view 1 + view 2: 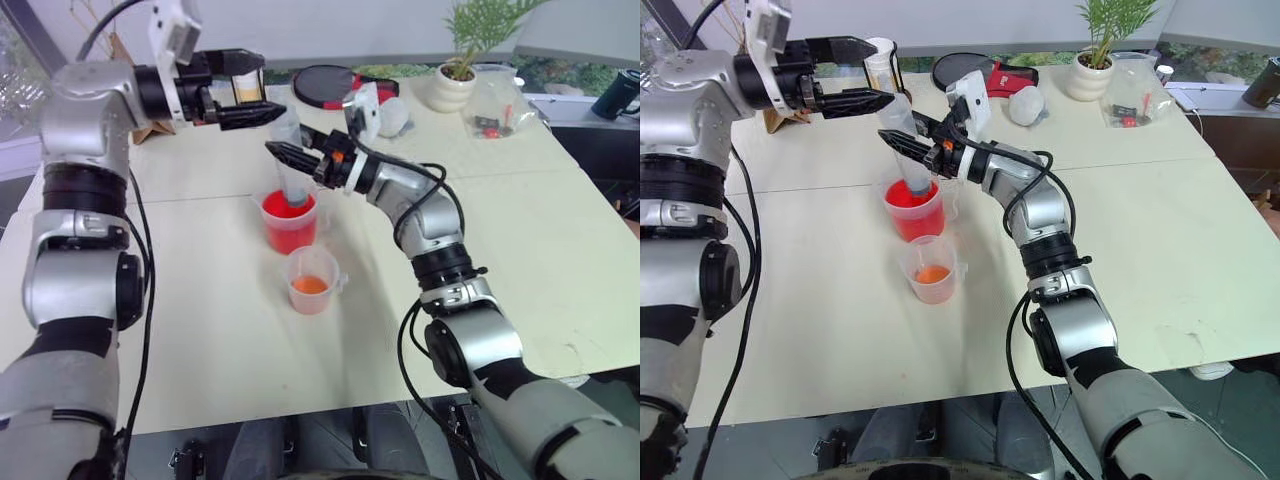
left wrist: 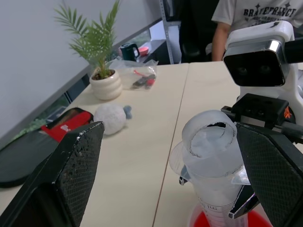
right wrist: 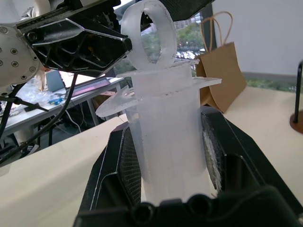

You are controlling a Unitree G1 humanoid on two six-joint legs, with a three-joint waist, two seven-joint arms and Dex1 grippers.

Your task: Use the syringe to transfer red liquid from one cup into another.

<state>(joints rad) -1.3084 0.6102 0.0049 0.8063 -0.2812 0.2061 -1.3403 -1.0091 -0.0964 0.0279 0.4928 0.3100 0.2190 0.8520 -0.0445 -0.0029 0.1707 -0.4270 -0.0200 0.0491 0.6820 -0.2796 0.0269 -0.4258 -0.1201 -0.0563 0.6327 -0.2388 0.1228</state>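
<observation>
The larger cup [image 1: 288,222], holding bright red liquid [image 1: 282,206], stands mid-table. Just in front of it stands the smaller cup [image 1: 312,282] with orange-red liquid. My right gripper [image 1: 290,150] is shut on the barrel of the clear syringe [image 1: 295,180], which stands tilted with its lower end down in the red cup. The barrel [image 3: 165,137] sits between the right gripper's pads. My left gripper [image 1: 270,85] is open at the syringe's top. Its fingers [image 2: 71,175] stand on either side of the plunger's ring [image 2: 210,139] without touching it.
At the back of the table are a potted plant [image 1: 455,85], a clear bag of small items [image 1: 495,110], a white plush ball [image 1: 393,115], a black round disc [image 1: 325,85] and a brown paper bag [image 3: 222,75]. A person [image 2: 236,19] is beyond the table's right end.
</observation>
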